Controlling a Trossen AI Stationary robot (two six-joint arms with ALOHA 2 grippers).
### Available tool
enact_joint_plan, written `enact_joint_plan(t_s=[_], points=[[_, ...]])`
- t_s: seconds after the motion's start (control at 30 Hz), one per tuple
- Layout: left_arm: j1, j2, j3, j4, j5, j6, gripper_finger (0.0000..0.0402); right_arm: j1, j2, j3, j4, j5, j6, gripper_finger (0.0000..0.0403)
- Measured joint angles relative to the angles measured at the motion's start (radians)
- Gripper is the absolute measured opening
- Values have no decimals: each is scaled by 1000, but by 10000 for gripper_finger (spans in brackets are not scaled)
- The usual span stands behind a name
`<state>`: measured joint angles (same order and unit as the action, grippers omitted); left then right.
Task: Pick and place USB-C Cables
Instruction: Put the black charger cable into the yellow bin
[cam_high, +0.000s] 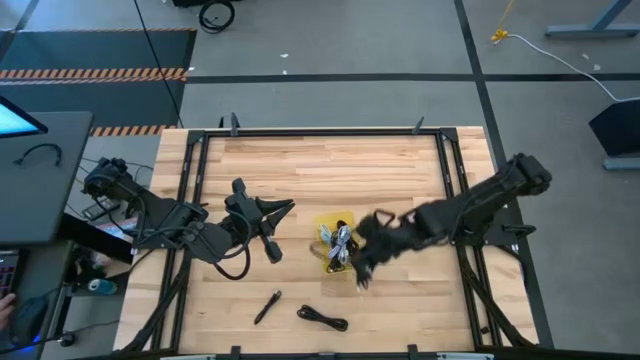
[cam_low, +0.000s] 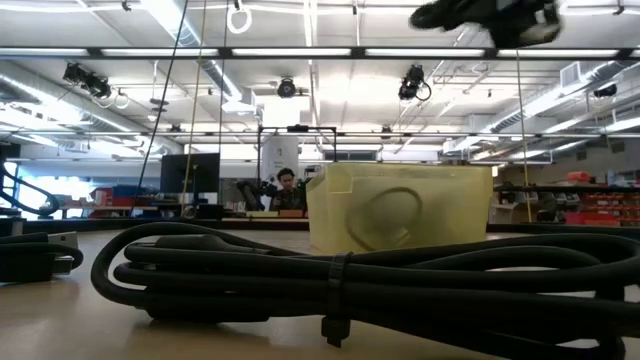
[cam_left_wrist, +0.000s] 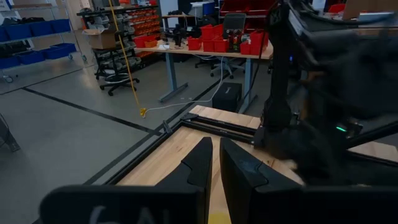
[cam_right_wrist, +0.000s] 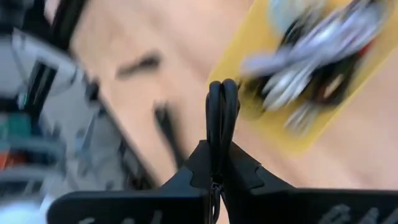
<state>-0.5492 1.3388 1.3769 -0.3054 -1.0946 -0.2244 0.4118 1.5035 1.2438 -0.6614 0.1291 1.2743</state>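
Gripping a black cable (cam_right_wrist: 222, 118) loop, the right gripper (cam_right_wrist: 222, 163) hangs above the table (cam_high: 400, 170) beside the yellow bin (cam_high: 327, 222) (bin holds grey and black cables (cam_high: 340, 243)). Two black cables (cam_high: 322, 318) lie at the near edge. Left gripper (cam_left_wrist: 214, 163) hovers farther left, fingers nearly closed, empty.

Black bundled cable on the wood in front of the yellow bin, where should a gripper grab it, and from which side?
Grip the black bundled cable at its middle, by the tie cinching the strands, coming straight down with fingers across its narrow width. It lies flat and elongated on the wooden table.
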Motion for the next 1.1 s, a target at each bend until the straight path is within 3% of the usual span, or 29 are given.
enact_joint_plan(t_s=[0.2, 0.5, 0.67, 1.1], points=[[0, 0, 0, 0, 0, 0, 38, -120, 17, 0, -42, 69, -22, 19], [0, 0, 0, -8, 0, 0, 38, -183, 203, 0, -48, -68, -21, 19], [0, 0, 0, -8, 0, 0, 38, -201, 265, 0, 12, -79, -44, 19], [0, 0, 0, -17, 0, 0, 38, -268, 230, 0, 43, -45, -100, 18]])
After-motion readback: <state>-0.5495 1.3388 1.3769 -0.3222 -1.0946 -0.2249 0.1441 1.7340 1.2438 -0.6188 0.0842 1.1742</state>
